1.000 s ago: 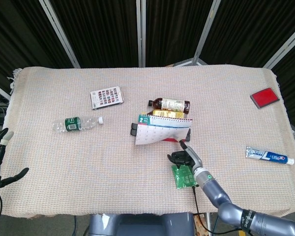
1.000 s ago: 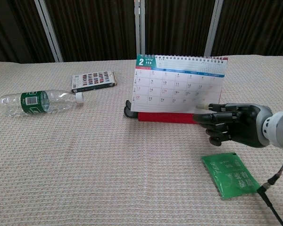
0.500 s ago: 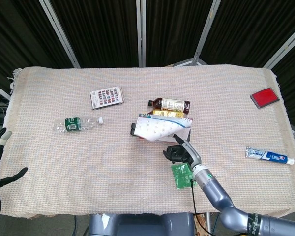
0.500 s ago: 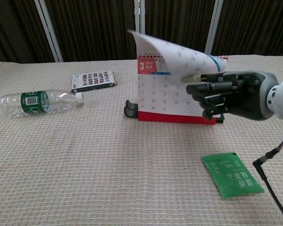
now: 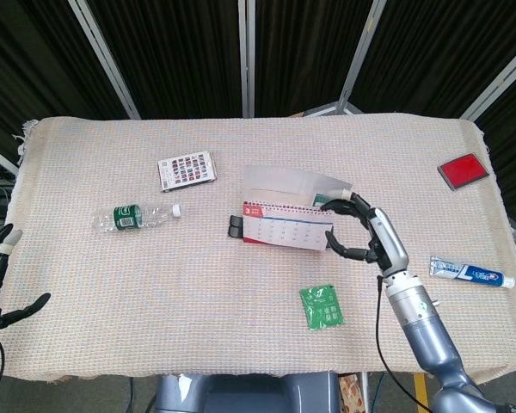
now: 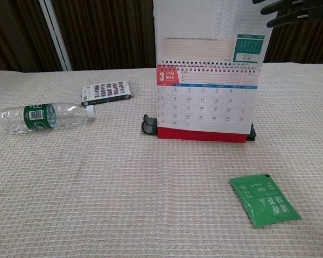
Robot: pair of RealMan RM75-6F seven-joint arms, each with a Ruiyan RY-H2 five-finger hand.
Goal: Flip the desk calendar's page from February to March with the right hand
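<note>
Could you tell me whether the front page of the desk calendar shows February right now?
No, the desk calendar shows a large 3 on its front page, with the flipped page standing upright above it.

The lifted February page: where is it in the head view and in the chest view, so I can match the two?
Head view: the lifted page sits just behind the desk calendar at table centre, its right corner at the right hand.
Chest view: it stands upright at top centre, above the spiral binding, with the right hand's fingers at its upper right corner.
Shared landmark: the green packet, toward the calendar's front right.
</note>
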